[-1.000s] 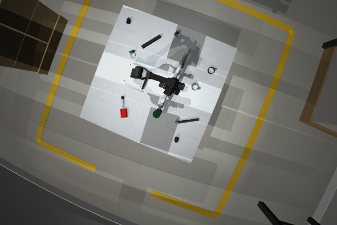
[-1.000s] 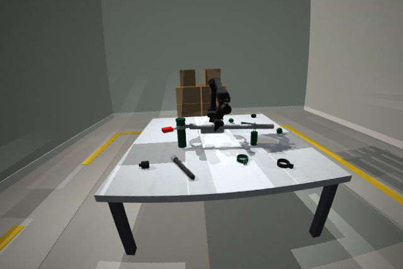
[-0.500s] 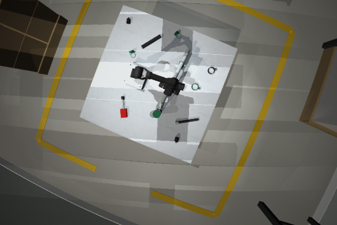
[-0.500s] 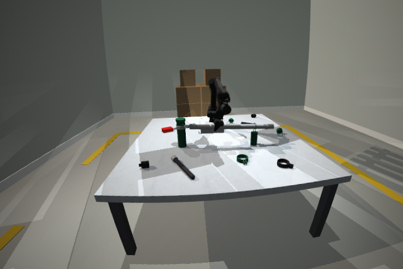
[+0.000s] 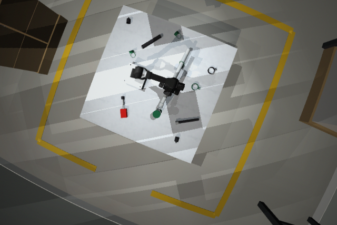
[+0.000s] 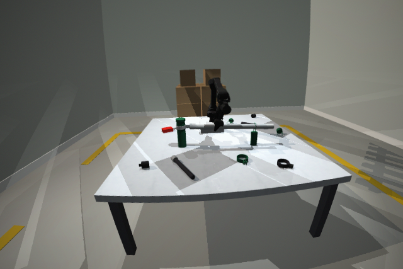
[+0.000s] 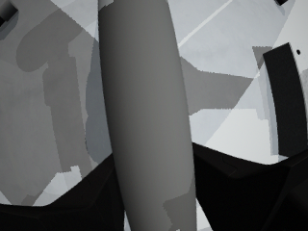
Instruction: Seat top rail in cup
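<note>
Behind the white table (image 5: 108, 91) (image 6: 224, 196) rose a grey-green wall (image 6: 204, 31), with brown boxes (image 6: 188, 99) stacked before it. Yellow floor tape (image 5: 253, 135) (image 6: 351, 162) ran around the table, and pale light streaks crossed the grey floor (image 5: 122, 189) (image 6: 254, 227) beneath it.

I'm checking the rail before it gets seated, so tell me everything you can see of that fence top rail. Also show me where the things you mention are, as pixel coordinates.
The rail (image 5: 186, 54) (image 6: 240, 126) (image 7: 144, 96) is a long, straight, round light-grey bar, perhaps metal. It lies roughly level above the table, clamped partway along by the gripper. One end points at the big green post; the other runs through the small post's loop and beyond. Whether its cut end is inside the cup, I can't tell.
</note>
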`<state>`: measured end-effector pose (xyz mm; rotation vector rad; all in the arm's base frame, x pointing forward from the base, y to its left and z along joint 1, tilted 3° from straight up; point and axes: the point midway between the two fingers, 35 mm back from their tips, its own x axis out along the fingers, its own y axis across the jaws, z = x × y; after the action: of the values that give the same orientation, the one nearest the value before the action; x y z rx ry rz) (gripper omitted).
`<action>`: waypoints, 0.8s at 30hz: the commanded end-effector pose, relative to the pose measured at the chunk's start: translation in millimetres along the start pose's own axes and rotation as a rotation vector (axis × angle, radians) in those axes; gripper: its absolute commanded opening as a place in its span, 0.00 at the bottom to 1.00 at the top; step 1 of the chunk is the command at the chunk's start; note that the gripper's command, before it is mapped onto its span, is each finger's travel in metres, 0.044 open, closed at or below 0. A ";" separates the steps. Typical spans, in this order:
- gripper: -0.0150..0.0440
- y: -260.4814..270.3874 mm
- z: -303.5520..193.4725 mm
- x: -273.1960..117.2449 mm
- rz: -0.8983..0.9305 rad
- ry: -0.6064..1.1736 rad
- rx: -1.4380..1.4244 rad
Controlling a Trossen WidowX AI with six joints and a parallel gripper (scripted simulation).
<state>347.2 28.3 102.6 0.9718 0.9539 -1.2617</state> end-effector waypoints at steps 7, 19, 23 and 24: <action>0.25 0.3 2.7 0.1 0.001 0.000 0.000; 0.25 0.6 7.7 0.4 0.001 -0.001 0.000; 0.25 0.6 9.3 0.3 0.001 -0.001 0.000; 0.25 0.6 9.7 0.2 0.001 -0.001 0.000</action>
<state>347.1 27.9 102.0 0.9824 0.9732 -1.2553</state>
